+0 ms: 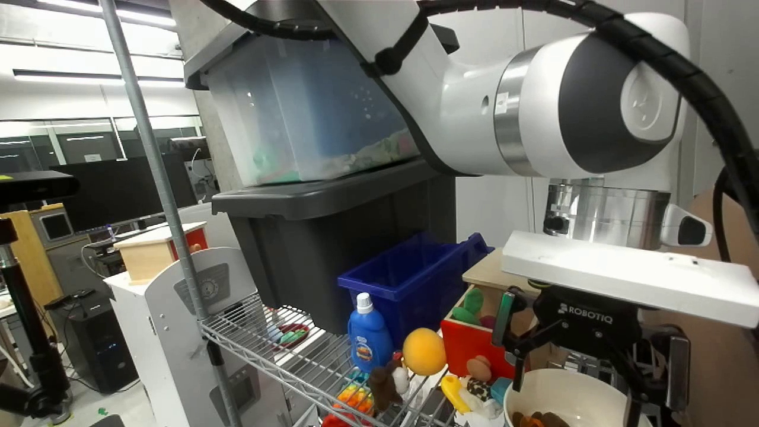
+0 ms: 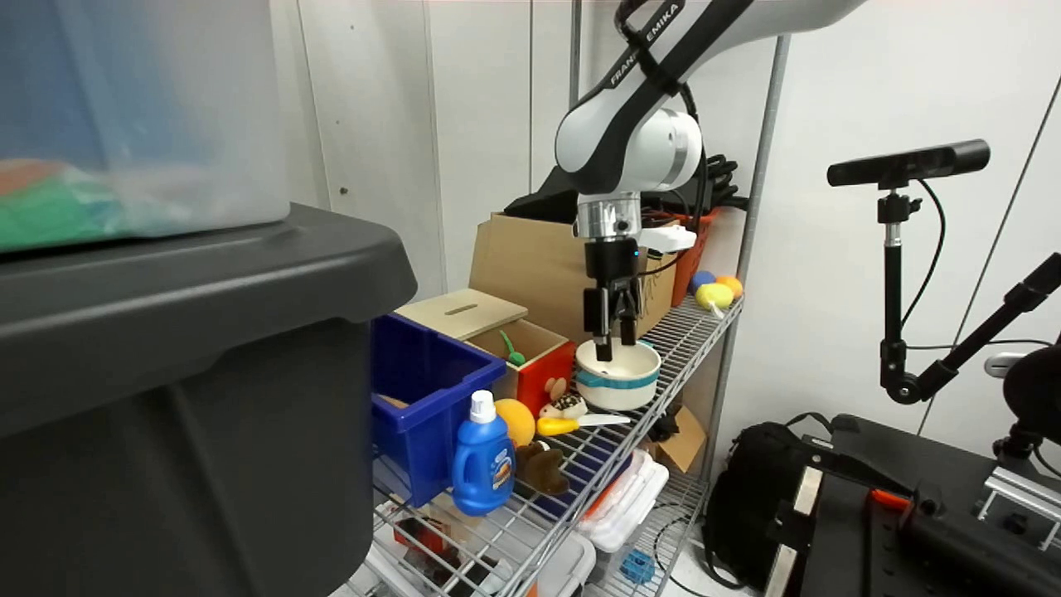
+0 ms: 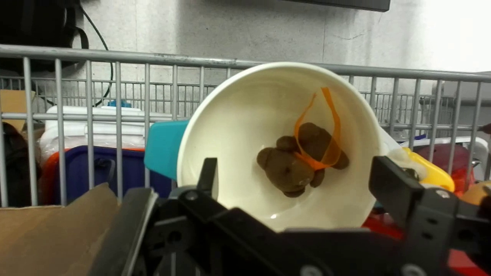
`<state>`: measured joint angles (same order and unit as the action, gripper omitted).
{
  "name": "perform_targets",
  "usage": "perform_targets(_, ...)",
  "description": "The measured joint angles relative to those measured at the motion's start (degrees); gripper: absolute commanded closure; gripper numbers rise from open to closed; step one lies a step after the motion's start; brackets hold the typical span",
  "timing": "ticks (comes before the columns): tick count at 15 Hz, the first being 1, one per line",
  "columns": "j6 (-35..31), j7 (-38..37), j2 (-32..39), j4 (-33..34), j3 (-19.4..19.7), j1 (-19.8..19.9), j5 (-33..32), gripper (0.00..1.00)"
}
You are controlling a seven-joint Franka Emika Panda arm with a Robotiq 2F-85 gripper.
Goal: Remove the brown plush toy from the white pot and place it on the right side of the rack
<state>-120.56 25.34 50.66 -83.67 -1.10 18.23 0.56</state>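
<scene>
My flat-faced black fingers (image 3: 393, 188) stand wide apart. Below them, the soft brown plush toy (image 3: 287, 168), with its thin orange ribbon (image 3: 316, 164), lies in the smooth, round white pot (image 3: 234, 119).

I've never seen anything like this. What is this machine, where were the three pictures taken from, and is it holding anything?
The big white and grey thing is a robot arm. At its end sits a black gripper, which serves as its hand. Two pictures are taken from outside the robot, from different places. The remaining one is taken from the arm's own wrist, so it looks down into a white pot. In there lies a brown plush toy with an orange ribbon. A wire rack carries the pot, a blue bottle, a blue bin and more. The gripper is open and holds nothing.
</scene>
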Motion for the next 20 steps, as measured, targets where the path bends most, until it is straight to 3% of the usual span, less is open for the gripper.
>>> perform_targets(20,3.00,0.18,5.15,5.87,-0.05,0.05,0.00,0.00)
